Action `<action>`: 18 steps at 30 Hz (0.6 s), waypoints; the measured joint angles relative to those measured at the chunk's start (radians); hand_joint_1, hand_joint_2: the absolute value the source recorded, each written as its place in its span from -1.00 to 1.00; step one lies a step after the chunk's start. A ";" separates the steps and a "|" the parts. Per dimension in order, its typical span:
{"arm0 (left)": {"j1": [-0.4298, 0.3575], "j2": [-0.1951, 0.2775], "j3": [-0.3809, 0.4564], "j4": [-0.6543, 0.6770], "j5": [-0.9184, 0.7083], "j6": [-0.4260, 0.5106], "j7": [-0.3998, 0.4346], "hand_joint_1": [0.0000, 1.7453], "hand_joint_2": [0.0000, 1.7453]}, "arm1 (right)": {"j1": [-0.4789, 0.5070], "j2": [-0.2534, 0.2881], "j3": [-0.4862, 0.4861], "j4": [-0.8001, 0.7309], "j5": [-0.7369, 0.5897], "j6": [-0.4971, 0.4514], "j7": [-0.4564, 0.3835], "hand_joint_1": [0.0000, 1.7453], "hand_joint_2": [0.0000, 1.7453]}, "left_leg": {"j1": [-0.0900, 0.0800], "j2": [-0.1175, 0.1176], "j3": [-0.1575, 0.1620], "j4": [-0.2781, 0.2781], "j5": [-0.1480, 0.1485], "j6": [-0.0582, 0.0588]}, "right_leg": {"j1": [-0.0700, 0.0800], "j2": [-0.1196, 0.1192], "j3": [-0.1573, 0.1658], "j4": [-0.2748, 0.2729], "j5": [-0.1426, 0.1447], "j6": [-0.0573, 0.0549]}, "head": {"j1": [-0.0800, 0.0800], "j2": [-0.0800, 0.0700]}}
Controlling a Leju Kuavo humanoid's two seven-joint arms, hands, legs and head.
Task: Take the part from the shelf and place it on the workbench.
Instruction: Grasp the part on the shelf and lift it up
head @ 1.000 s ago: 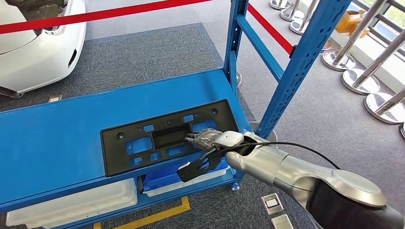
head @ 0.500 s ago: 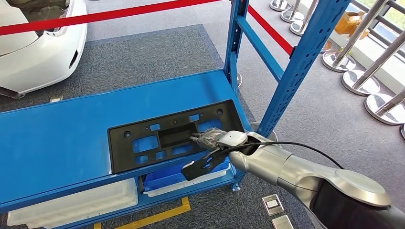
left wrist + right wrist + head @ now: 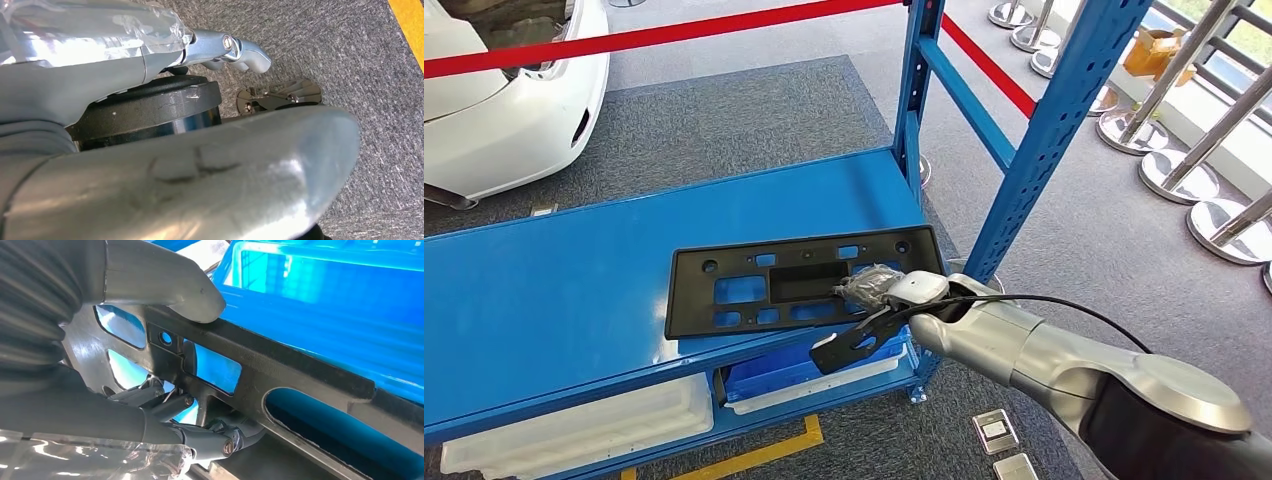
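Note:
The part is a long black plastic plate with several cut-outs, lying on the blue shelf with its right end at the shelf's front right corner. My right hand grips that end. In the right wrist view the thumb is at the front edge of the part and the darker fingers lie over its top face. My left hand hangs beside my body above the grey carpet, holding nothing, with a silver finger stretched out.
A blue upright post stands just right of the part. Below the shelf sit a white tray and a blue bin. Behind are a red barrier belt, a white car and steel stanchions.
The part has slid to the right along the shelf in my right hand's hold, and its right end now reaches the front right corner. The hand has moved slightly right with it.

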 joint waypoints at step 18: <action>0.000 0.000 0.000 0.000 0.000 0.000 0.000 -1.00 -1.00 | 0.001 -0.003 0.000 -0.002 0.000 0.000 0.000 0.42 1.00 | 0.000 0.000 0.002 -0.001 0.000 0.000 | 0.000 0.000 0.002 0.000 -0.001 0.000 | 0.000 0.000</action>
